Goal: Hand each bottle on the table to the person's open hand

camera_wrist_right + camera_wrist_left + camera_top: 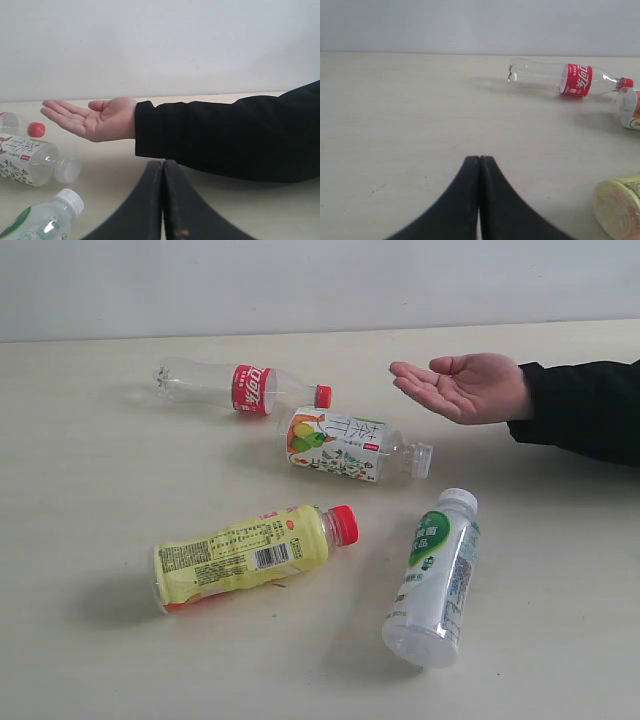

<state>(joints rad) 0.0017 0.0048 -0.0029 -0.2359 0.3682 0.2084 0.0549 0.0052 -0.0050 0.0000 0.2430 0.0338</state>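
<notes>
Four bottles lie sideways on the table [80, 490]: the red bottle [240, 388] and fruit bottle [345, 447], clear and seemingly empty, nearest the open hand [470, 387]; the yellow bottle [250, 555] and white bottle [435, 575] farther off, contents hidden. The beige table meets a white wall [300, 280]. Left gripper [479, 159] and right gripper [163, 162] are pressed together, empty.

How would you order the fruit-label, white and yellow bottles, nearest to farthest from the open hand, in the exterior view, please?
1. Fruit-label bottle, centre, beside the open hand.
2. White bottle, front right.
3. Yellow bottle, front left.
</notes>
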